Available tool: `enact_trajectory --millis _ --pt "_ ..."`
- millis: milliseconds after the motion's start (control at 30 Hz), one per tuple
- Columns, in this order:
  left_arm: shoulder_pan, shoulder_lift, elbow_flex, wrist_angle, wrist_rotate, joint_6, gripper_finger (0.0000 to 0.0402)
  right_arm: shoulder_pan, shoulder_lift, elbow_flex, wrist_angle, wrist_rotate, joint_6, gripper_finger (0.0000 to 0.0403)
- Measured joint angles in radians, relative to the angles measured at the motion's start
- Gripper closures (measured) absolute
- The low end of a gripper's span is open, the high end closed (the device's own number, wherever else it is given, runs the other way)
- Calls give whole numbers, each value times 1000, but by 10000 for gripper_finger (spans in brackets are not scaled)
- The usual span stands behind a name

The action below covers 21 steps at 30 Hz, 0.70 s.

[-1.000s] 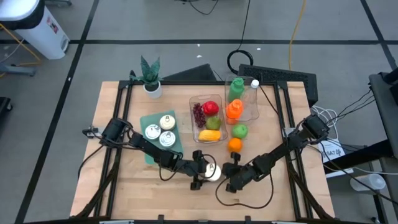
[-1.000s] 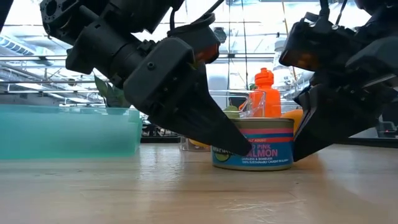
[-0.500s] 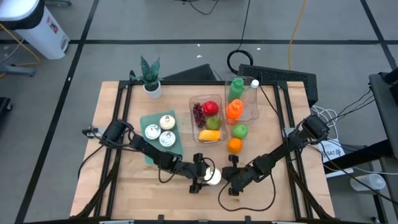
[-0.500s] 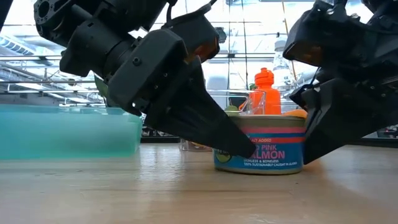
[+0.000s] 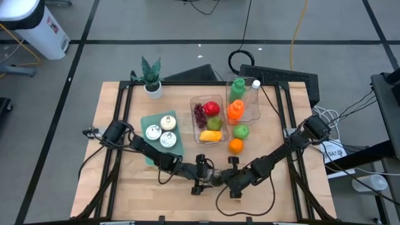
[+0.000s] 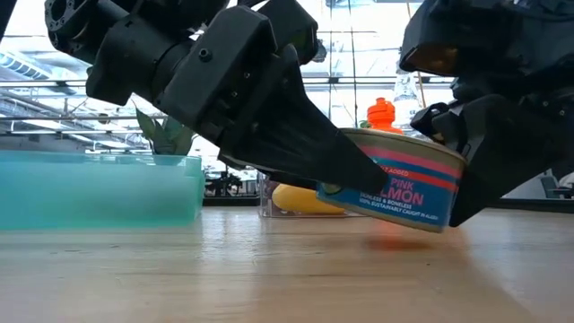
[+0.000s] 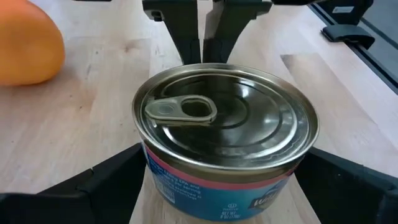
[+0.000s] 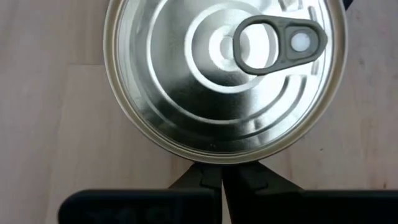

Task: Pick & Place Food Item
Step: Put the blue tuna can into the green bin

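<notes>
A pink-salmon can (image 6: 395, 184) with a ring-pull lid (image 7: 227, 124) hangs tilted just above the wood table, near its front edge. My left gripper (image 7: 227, 180) comes from the table's left, with one finger on each side of the can. My right gripper (image 8: 222, 177) is shut and comes from the table's right, its tips at the can's opposite side. In the high view both grippers (image 5: 206, 177) (image 5: 230, 181) meet over the can and mostly hide it. My left gripper pinches the can's round wall (image 7: 155, 180) between its two widely spread fingers, one on each opposite side. It comes from the table's left, slanting slightly down. The can is lifted clear of the table, tipped down toward my right gripper. My right gripper has its shut fingertips (image 8: 211, 177) against the can's wall just below the lid's rim (image 8: 221, 160), on the side away from my left gripper. They slant down from the table's right. In the low view they meet the can's lower edge (image 6: 448, 220).
A teal tray (image 5: 150, 153) with cans stands at the left. A clear box (image 5: 195, 125) of fruit, an orange (image 5: 235, 145), a green apple (image 5: 240, 131) and bottles (image 5: 236, 100) stand behind the can. A potted plant (image 5: 151, 75) is at the far left.
The can stood flat on the table a second ago. It has since come off the wood and tipped, its side toward my right gripper lower. My right gripper has risen a little and rolled, staying against the can. Neither gripper's finger gap has changed.
</notes>
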Motion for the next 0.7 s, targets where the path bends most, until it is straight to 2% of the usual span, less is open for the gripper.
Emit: enact_trajectory --millis 233,400,700 --pt "2 1 0 27 18 -1 14 -3 -2 1 -7 -7 1 403" --pt "-2 2 23 -12 13 30 14 -4 -2 1 -13 -7 1 403" --pt "-4 3 130 -247 -2 79 14 -14 26 2 -3 -25 16 403"
